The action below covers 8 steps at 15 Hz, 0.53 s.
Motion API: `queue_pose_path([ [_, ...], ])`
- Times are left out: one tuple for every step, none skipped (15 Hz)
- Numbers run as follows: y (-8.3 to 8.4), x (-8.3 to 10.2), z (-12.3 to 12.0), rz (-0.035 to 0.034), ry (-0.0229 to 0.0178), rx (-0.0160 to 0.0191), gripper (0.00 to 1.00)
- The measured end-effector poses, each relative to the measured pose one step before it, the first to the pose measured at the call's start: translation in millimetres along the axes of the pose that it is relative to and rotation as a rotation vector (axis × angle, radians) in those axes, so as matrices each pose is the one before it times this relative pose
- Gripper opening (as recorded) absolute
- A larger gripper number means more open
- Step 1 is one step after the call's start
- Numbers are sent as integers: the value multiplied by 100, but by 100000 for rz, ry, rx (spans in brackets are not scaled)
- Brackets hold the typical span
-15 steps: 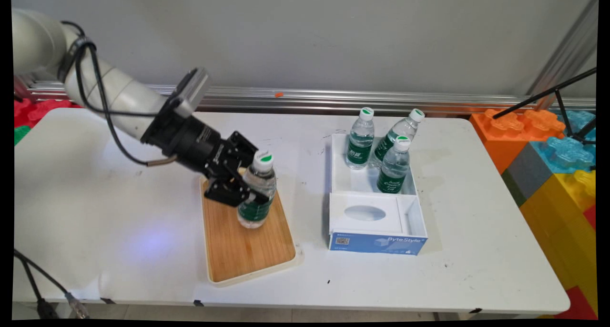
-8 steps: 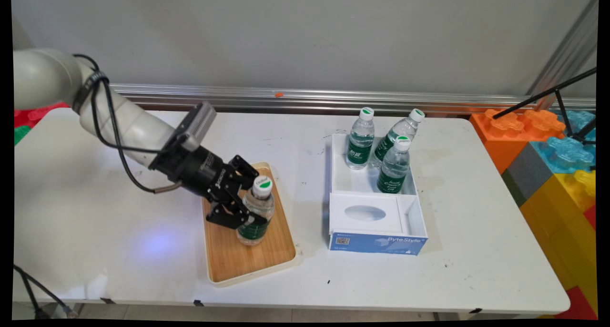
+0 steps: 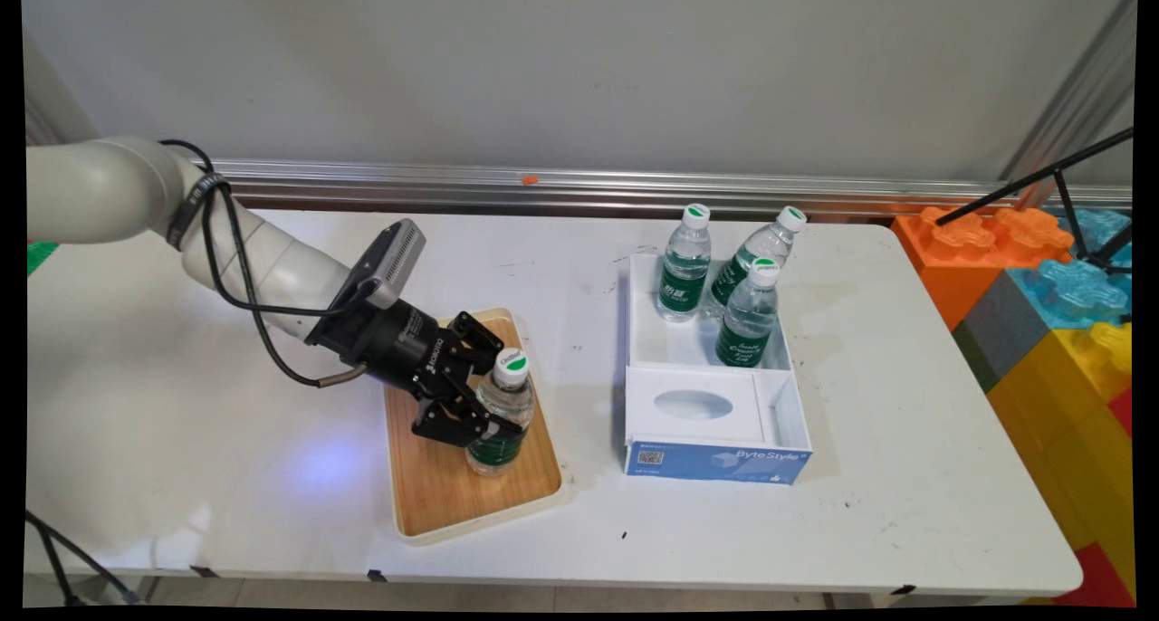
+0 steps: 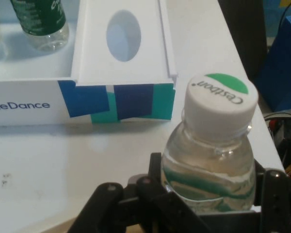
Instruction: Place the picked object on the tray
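Wooden tray (image 3: 453,494): rests on the white tabletop (image 3: 181,476), near side, left of centre.
Claw (image 3: 484,422): clenched on a water bottle (image 3: 501,413) at its green label.
Water bottle: upright over the tray; white cap, green spot.
Box (image 3: 715,463): white and blue, right of the tray, apart from it.
Three bottles (image 3: 749,313): stand in the box's far compartment.

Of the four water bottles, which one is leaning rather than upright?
The back-right bottle in the white box; it tilts against its neighbours, while the others stand upright.
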Motion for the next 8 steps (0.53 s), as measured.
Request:
queue_pose_path([
  [-24,-184,153,-172,333,176,0],
  [-37,-112,141,-51,276,87,0],
  [-40,-139,157,13,279,132,0],
  [-70,-145,177,99,144,4,0],
  [-34,-156,120,62,83,96,0],
  [-14,-199,118,59,98,136,0],
  [-18,-189,115,102,77,124,0],
  [-14,-143,100,128,67,51,0],
])
